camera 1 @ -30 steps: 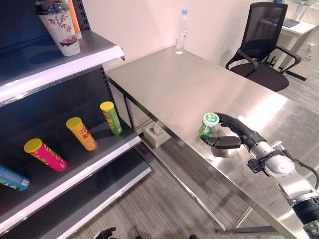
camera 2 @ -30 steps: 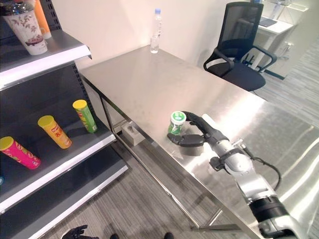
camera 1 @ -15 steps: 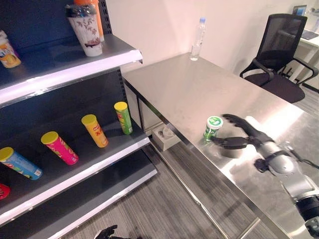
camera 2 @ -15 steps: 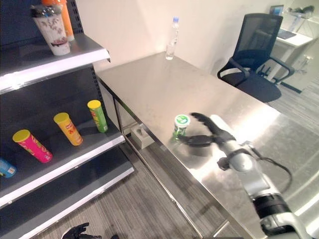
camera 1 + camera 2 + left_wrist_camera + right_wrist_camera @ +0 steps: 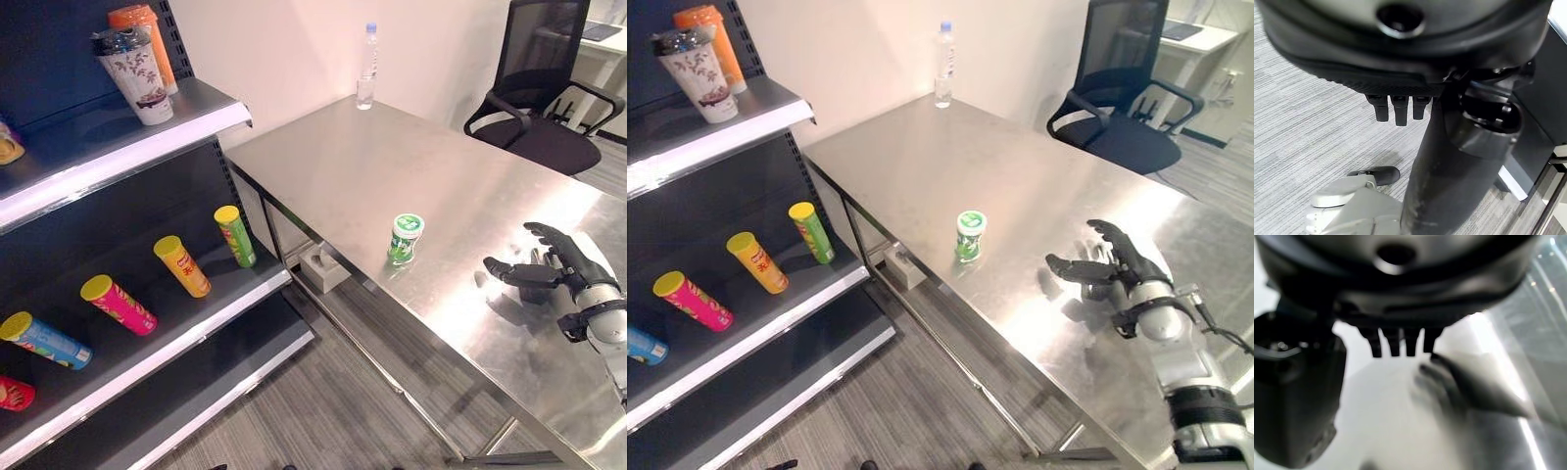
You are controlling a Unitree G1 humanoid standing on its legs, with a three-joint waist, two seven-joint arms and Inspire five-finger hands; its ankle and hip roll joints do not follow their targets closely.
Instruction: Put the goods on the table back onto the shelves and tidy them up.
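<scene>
A small green cup with a white and green lid (image 5: pixel 404 238) stands upright on the steel table (image 5: pixel 392 147), near its front edge. My right hand (image 5: pixel 554 269) hovers over the table well to the right of the cup, open, fingers spread and holding nothing. It also appears as the right hand (image 5: pixel 1400 293) in its wrist view, above the shiny tabletop. My left hand (image 5: pixel 1400 54) hangs open over the grey floor beside the shelf base. On the middle shelf (image 5: pixel 211 318) stand a green tube (image 5: pixel 234 235), a yellow-orange tube (image 5: pixel 181 265), a pink tube (image 5: pixel 118 305) and a blue tube (image 5: pixel 44 340).
The top shelf (image 5: pixel 147 137) carries a patterned paper cup (image 5: pixel 134 73) and an orange tube (image 5: pixel 142 39). A water bottle (image 5: pixel 367 67) stands at the table's far edge. A black office chair (image 5: pixel 544 88) is behind the table; a tissue box (image 5: pixel 318 266) sits under the table.
My right hand has drawn back to the right, away from the green cup it was cupped around. The cup stays standing in place. The camera view has also shifted.
</scene>
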